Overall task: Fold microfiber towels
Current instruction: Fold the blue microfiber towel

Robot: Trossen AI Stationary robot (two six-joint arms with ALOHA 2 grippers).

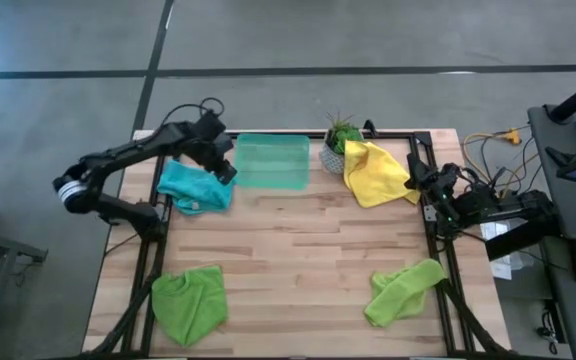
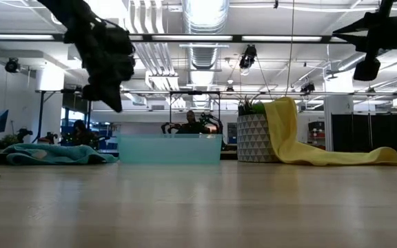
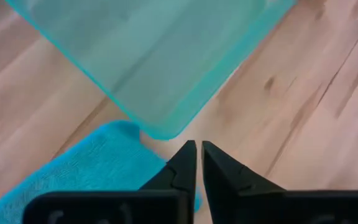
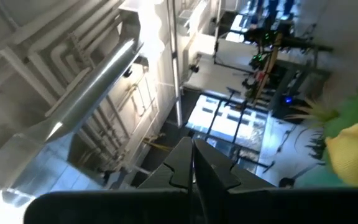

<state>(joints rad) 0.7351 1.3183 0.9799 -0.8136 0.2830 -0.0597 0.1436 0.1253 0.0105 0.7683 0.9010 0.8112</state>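
Observation:
A teal-blue towel (image 1: 196, 187) lies crumpled at the table's far left; it also shows in the left wrist view (image 3: 86, 168). My left gripper (image 1: 226, 172) hangs shut and empty above the towel's right edge, next to the tray's corner, well clear of the table in the low view (image 2: 112, 100). A yellow towel (image 1: 376, 172) (image 2: 281, 117) lies at the far right, its far end draped up against the plant pot. My right gripper (image 1: 415, 172) is shut and empty, raised beside the yellow towel's right edge. Two lime green towels (image 1: 190, 303) (image 1: 403, 290) lie rumpled near the front corners.
A translucent green plastic tray (image 1: 271, 160) stands at the far middle, between the teal and yellow towels. A small potted plant (image 1: 340, 140) stands just right of it. The wooden table's middle (image 1: 298, 240) is bare. Black frame rails run along both sides.

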